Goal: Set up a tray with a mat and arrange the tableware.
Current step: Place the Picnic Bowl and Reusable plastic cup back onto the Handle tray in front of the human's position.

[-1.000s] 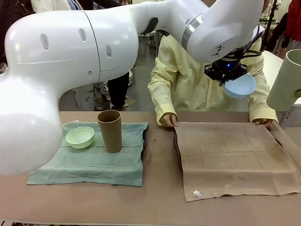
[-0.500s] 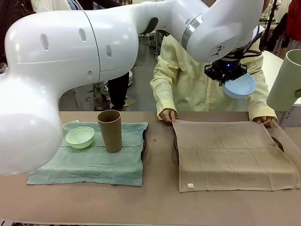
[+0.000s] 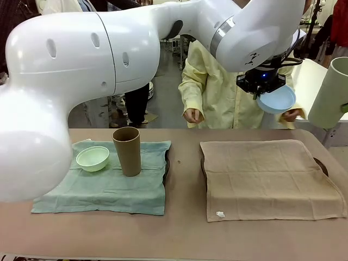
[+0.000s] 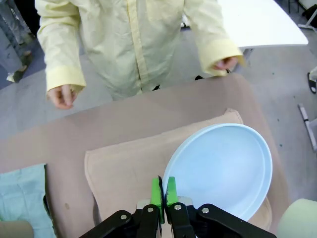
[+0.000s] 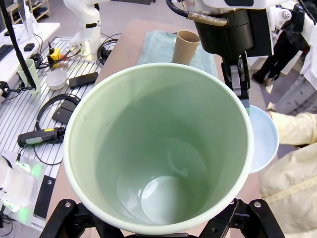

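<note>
Left gripper (image 4: 164, 194), jaws pinched on the light blue bowl (image 3: 277, 99) rim, a thin, likely slippery hold; right gripper's jaws clasp the sage tumbler (image 5: 158, 148) around its body.

A robotics lab. The arm (image 3: 109, 65) is mounted at a cloth-covered table (image 3: 179, 234) across from a person (image 3: 228, 87) in a yellow gown. In the right wrist view, a metal bench (image 5: 29, 124) beside the table carries cables (image 5: 106, 47), a black handheld device (image 5: 42, 135), small boxes (image 5: 81, 79), a cup (image 5: 28, 74) and a bowl (image 5: 57, 78), with another white arm (image 5: 84, 15) standing behind it. A plain white table (image 4: 257, 22) and bare grey floor (image 4: 292, 79) lie behind the person.
</note>
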Controlling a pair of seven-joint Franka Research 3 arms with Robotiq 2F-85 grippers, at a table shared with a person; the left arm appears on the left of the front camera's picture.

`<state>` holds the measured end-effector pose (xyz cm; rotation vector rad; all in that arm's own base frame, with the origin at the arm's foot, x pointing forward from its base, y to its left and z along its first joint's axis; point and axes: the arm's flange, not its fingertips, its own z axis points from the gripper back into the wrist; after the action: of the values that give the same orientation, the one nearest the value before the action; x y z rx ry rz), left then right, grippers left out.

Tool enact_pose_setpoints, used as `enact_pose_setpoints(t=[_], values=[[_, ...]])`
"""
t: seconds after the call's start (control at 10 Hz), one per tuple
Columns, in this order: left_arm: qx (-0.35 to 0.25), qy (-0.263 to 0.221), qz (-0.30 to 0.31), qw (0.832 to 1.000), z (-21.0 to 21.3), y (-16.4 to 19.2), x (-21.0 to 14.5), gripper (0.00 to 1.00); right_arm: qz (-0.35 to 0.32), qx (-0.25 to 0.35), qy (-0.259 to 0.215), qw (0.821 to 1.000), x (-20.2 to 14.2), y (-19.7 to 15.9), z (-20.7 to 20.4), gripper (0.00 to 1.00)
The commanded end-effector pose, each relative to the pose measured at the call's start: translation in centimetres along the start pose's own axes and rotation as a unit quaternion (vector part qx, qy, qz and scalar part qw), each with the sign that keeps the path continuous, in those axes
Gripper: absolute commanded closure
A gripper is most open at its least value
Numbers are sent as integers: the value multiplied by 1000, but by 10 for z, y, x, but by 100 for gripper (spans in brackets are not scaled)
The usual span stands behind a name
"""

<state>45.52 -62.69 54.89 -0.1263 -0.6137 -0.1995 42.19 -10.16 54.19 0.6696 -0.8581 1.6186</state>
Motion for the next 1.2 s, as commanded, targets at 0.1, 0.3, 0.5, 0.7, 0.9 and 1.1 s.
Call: enact_pose_setpoints(t=[0.1, 0.3, 0.5, 0.7, 0.9, 1.1], values=[[-11, 4, -2, 1000, 2, 2, 3, 100, 2, -1, 1, 1000, 1, 0, 0, 100], [-11, 61, -1, 998, -16, 9, -13, 96, -5, 10, -9, 1000, -15, -4, -4, 16], [-21, 105, -2, 994, -32, 26, -36, 96, 5, 20, -43, 999, -50, -19, -17, 16], [-20, 203, 8, 979, -54, 39, -62, 96, -2, 54, -43, 998, -77, -26, -45, 16], [-8, 252, 25, 967, -79, 57, -78, 96, -3, 81, -42, 996, -111, -36, -75, 16], [-9, 269, 34, 962, -107, 69, -91, 96, -30, 110, -54, 992, -145, -41, -113, 16]])
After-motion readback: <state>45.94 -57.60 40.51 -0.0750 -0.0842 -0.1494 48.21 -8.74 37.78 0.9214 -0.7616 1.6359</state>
